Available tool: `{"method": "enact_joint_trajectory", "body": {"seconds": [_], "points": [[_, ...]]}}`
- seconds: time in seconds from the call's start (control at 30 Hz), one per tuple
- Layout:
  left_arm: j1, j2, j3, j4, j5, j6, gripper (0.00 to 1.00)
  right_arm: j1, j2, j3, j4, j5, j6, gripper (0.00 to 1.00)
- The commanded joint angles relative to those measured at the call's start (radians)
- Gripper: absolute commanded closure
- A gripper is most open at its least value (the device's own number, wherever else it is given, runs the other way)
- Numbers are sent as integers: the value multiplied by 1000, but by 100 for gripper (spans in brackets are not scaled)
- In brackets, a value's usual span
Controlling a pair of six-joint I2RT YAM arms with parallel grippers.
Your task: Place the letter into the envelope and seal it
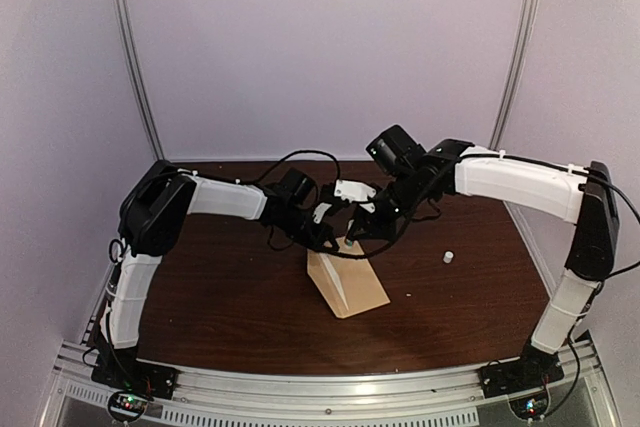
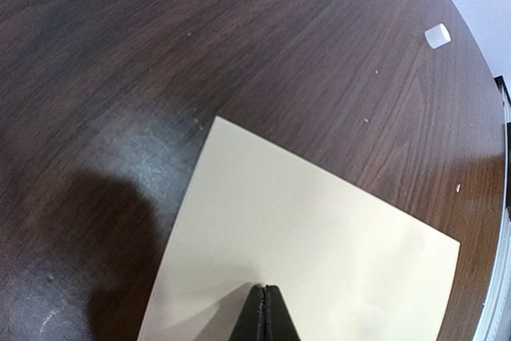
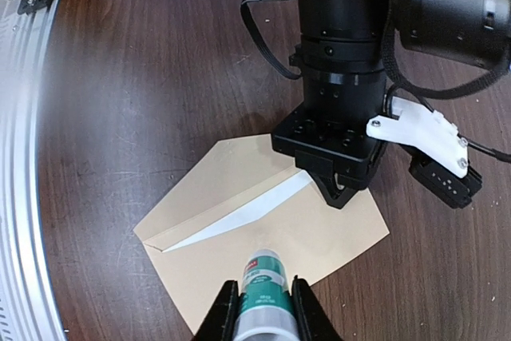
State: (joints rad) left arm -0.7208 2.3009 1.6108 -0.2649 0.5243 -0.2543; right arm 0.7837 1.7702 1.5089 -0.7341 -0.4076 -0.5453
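envelope lay near the middle of the desk, askew to the desk's edges, tan face up. in my left wrist view it filled the lower part of the picture, one corner pointing toward the dark wood.

left jaws: pressed together, no gap between the two black fingertips. they sat down on the envelope's paper. seen from my right wrist, the left arm's black wrist block came down over the envelope's far corner.

right jaws: pinching a glue stick, green label, pale tube, one finger on each side of it. the stick stood over the envelope's edge nearest my right wrist. could not tell whether its tip touched the paper.

flap: a pale white strip ran along the flap's slanted edge, between flap and body. could not tell whether that strip was the letter or the flap's inner side. no other sign of the cream sheet in any view.

a small white cap lay on the desk toward the right edge, well apart from the envelope. both my arms reached in from the sides and met over the envelope.
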Motion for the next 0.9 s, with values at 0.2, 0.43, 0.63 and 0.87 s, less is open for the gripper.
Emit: {"method": "enact_joint_trajectory", "body": {"seconds": [0.2,0.43,0.63,0.87], "points": [[2,-354,-208,253,-49,96,77,-224,-315,-124,110,-193,151,100],[-91,-608,-376,548,-219,128,66,-380,-414,-125,216,-413,321,100],[-252,-675,-476,828,-490,129,50,-456,-408,-152,404,-685,578,100],[-337,-611,-467,1016,-532,101,39,-465,-378,-274,852,-888,980,100]]}}
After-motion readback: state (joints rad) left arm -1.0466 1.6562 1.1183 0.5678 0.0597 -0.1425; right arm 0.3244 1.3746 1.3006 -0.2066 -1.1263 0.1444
